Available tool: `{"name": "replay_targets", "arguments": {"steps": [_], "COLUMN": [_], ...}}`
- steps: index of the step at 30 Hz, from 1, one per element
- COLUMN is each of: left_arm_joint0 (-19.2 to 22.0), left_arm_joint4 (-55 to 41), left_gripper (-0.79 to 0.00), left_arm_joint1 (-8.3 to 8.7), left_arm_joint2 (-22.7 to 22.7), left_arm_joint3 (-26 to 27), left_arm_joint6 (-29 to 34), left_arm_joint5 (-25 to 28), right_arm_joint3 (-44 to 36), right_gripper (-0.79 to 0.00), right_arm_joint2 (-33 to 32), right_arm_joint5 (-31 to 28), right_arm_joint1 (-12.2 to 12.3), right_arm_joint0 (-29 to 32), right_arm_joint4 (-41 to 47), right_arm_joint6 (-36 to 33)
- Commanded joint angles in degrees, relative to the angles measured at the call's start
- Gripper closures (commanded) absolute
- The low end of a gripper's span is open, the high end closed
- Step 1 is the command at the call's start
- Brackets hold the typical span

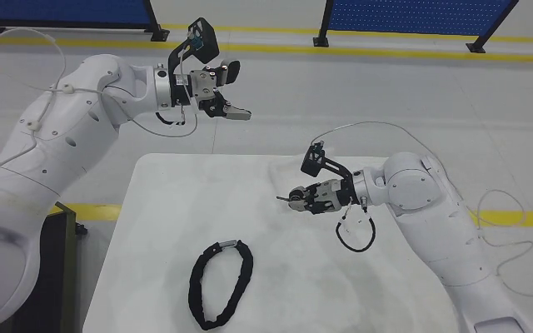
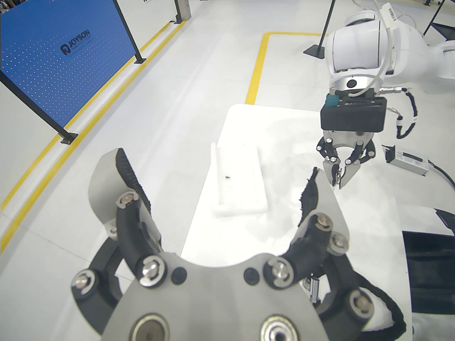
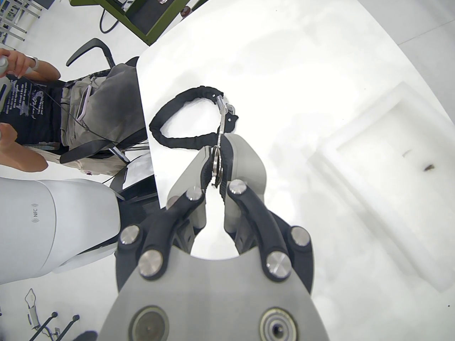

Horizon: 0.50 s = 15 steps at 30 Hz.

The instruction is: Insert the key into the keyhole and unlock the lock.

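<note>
The right gripper (image 3: 217, 159) is closed on the key (image 3: 222, 122), which projects forward above the table (image 1: 166, 216). The chain lock (image 1: 195, 291) lies near the robot-side edge, well apart. Align the key with the lock's metal end (image 1: 225, 245) before advancing; the keyhole is too small to make out. The left gripper (image 1: 235, 91), wide open and empty, should steady the lock.

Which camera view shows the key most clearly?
The right wrist view: the key is close, clamped in the right gripper, its blade visible. In the top view it is a thin sliver at the gripper tip; in the left wrist view, barely a speck far off.
</note>
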State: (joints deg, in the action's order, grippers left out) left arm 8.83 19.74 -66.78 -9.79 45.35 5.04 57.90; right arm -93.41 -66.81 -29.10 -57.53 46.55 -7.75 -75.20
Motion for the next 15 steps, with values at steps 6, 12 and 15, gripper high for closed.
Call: {"name": "replay_targets", "arguments": {"steps": [6,12,15], "left_arm_joint0": [-4.02,-9.48,-12.54], "left_arm_joint4": [2.48,6.52,7.34], "left_gripper": [-0.785,-0.785,-0.785], "left_arm_joint1": [0.59,1.33,1.6], "left_arm_joint2": [-1.55,-1.68,-1.38], "left_arm_joint3": [0.11,-1.57,-2.03], "left_arm_joint6": [0.98,0.68,0.46], "left_arm_joint5": [-1.74,0.1,0.1], "right_arm_joint3": [0.0,0.0,0.0], "right_gripper": [0.0,0.0,0.0], "right_arm_joint2": [0.0,0.0,0.0], "right_arm_joint5": [0.0,0.0,0.0], "right_arm_joint1": [0.0,0.0,0.0], "right_arm_joint0": [0.0,0.0,0.0], "right_arm_joint4": [0.0,0.0,0.0], "right_arm_joint6": [0.0,0.0,0.0]}}
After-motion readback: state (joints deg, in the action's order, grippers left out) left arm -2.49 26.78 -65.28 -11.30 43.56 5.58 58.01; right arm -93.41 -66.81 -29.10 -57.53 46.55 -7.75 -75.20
